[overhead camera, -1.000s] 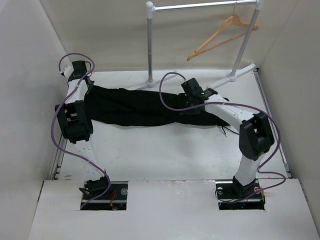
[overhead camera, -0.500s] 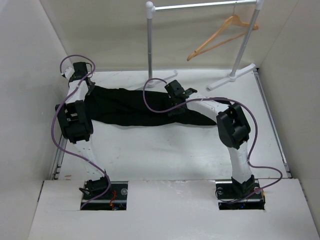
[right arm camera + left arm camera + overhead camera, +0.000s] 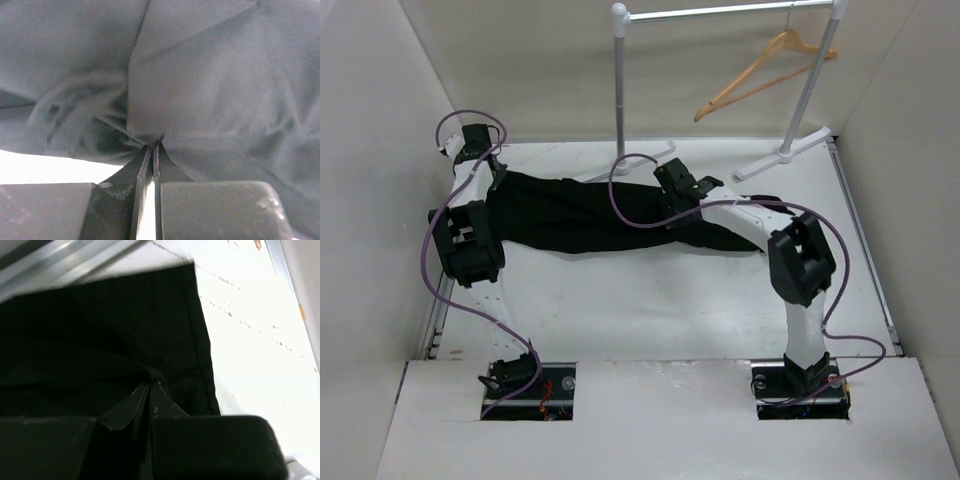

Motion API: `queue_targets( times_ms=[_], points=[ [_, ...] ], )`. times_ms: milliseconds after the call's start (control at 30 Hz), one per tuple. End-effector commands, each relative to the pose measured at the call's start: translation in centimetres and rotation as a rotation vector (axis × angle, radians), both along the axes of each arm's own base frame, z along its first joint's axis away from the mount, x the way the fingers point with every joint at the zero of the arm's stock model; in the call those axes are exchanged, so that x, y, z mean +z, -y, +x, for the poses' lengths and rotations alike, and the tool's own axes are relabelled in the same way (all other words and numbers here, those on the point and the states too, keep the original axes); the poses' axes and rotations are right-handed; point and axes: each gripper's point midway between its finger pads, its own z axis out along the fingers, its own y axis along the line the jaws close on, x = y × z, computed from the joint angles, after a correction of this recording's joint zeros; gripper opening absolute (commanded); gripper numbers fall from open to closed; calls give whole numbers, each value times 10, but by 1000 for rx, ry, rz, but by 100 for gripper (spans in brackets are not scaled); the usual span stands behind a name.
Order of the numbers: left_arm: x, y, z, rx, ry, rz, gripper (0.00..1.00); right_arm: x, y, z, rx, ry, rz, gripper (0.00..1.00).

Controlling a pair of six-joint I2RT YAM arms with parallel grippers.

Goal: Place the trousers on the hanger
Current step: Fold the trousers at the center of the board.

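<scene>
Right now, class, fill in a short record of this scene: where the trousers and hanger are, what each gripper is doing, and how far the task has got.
trousers: lying stretched left to right across the far part of the table
hanger: hanging from the rack, bare, apart from the trousers
left gripper: shut, pinching fabric near the left end of the trousers
right gripper: shut, pinching a fold toward the right end
task progress: trousers gripped by both arms, not yet on the hanger
</scene>
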Motion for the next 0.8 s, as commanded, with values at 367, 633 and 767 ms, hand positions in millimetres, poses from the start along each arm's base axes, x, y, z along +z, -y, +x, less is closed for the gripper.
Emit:
queue_targets(
  times_ms=[367, 633, 767],
  points=[
    [64, -35, 16, 16, 88, 75, 0, 6, 43, -69, 10, -73, 36, 7],
    [21, -21, 22, -92, -40, 91, 9, -2, 50, -76, -27, -72, 47, 27],
    [30, -18, 6, -71, -43, 103, 40, 14, 44, -65, -32, -26, 66, 49]
  ],
)
